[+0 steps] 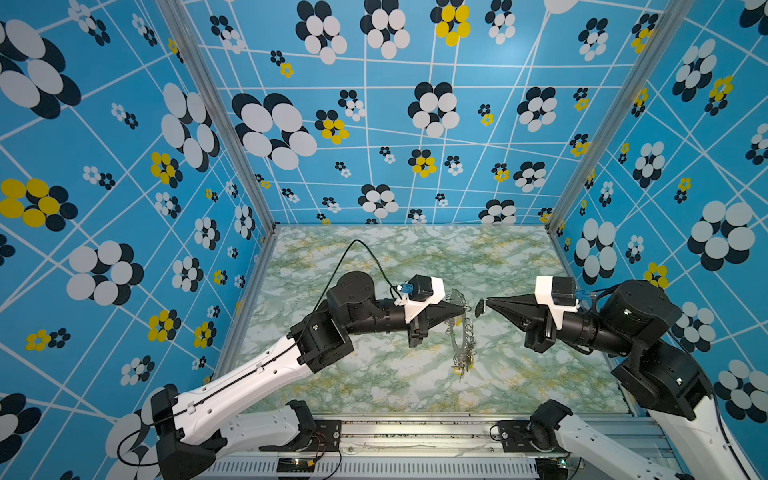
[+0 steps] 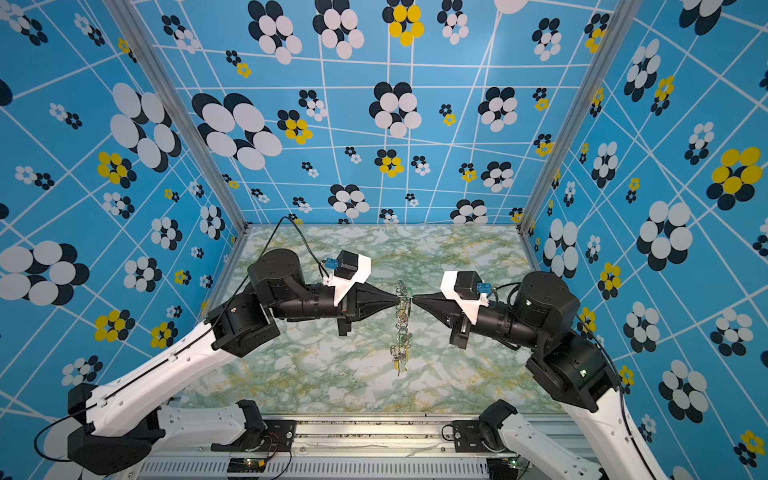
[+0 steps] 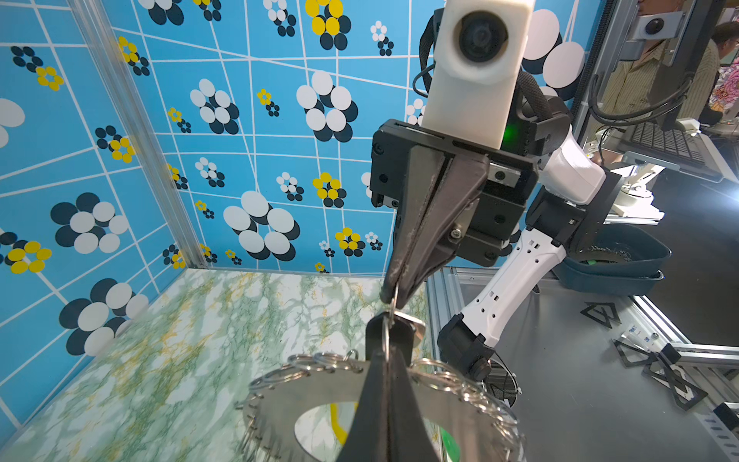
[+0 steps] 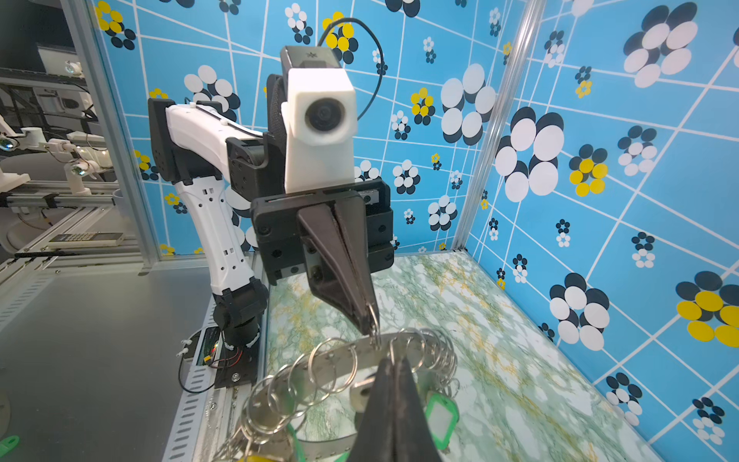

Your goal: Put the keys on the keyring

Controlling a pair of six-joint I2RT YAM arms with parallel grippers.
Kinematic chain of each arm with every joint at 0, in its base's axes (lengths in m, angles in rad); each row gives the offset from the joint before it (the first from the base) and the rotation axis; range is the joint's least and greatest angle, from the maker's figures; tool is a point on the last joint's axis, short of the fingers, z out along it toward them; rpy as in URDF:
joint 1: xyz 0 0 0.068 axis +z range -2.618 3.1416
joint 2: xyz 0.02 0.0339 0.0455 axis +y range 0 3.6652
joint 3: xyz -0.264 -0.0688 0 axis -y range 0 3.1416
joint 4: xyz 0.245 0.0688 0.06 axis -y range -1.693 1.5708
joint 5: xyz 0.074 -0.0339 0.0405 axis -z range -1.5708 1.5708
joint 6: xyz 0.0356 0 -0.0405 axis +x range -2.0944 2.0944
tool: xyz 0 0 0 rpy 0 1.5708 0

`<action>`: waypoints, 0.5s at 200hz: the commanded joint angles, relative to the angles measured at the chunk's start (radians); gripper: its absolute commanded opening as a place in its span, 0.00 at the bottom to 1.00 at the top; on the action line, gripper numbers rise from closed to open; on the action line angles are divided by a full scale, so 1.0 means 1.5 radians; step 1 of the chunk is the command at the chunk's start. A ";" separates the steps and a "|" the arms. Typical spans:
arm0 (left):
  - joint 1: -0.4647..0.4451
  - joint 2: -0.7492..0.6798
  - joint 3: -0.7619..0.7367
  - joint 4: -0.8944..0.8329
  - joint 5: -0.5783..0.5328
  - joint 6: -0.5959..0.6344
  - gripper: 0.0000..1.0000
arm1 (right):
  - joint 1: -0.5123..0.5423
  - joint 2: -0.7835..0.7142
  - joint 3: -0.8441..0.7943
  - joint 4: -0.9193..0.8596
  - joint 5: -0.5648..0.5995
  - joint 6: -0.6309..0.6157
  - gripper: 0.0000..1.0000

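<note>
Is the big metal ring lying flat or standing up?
Standing up. In a top view the keyring shows nearly edge-on, hanging by its top from the shut left gripper.

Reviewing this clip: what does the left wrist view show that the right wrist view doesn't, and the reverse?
Only the left wrist view: the right gripper head-on, shut on the split ring of the black-tagged key, and stacked dark bins outside the enclosure. Only the right wrist view: the left gripper head-on, shut on a wire loop at the rim of the keyring, and a circuit board by an arm base. Both: the keyring and its loops, the marbled table, the blue flowered walls.
</note>
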 commanded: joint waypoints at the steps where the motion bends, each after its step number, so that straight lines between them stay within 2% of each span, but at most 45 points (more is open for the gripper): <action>1: 0.001 -0.021 -0.001 0.040 0.000 0.006 0.00 | 0.003 0.003 0.016 0.006 -0.012 -0.002 0.02; 46: 0.002 -0.021 0.003 0.042 -0.002 0.005 0.00 | 0.003 0.000 0.014 -0.005 -0.004 -0.009 0.08; 85: 0.002 -0.018 0.005 0.047 -0.001 0.004 0.00 | 0.003 -0.003 0.013 -0.007 0.001 -0.011 0.00; 100: 0.001 -0.020 0.004 0.051 -0.002 0.002 0.00 | 0.002 -0.003 0.011 -0.008 0.002 -0.011 0.00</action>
